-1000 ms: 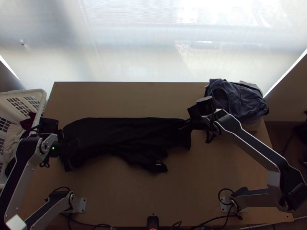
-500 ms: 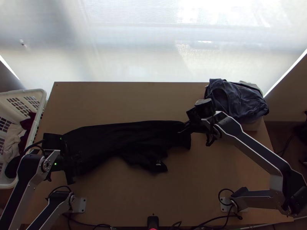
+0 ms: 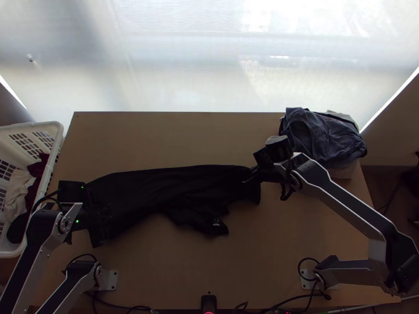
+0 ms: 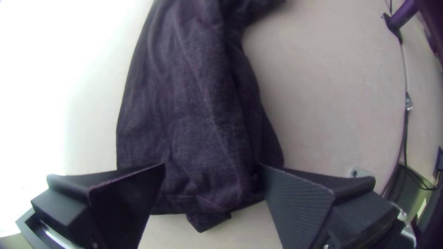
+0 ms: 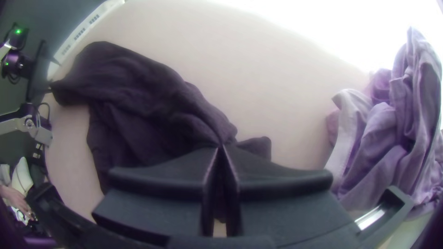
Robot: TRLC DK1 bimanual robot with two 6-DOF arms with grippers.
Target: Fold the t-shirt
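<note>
My left hand (image 3: 102, 215) is wide, its two fingers (image 4: 300, 203) well apart, with one end of the black t-shirt (image 3: 157, 188) between and beneath them and none of it pinched. My right hand (image 3: 251, 177) is closed on a bit of the shirt's other end. The shirt lies between my hands as a long, rumpled band, one loose flap pointing back toward my arms' bases.

Beyond both hands, a broad bare strip of the table (image 3: 173, 138) runs to its far edge; nearer my bases there is more open wood. To the left of my left hand the table's side edge is near, with the white basket (image 3: 52, 125) just past it. Room is tighter beyond and to the right of my right hand, where the clothes pile (image 3: 327, 138) sits at the far corner.

I count two hands, one shirt, one basket and one pile; I cannot tell how many garments the pile has.
</note>
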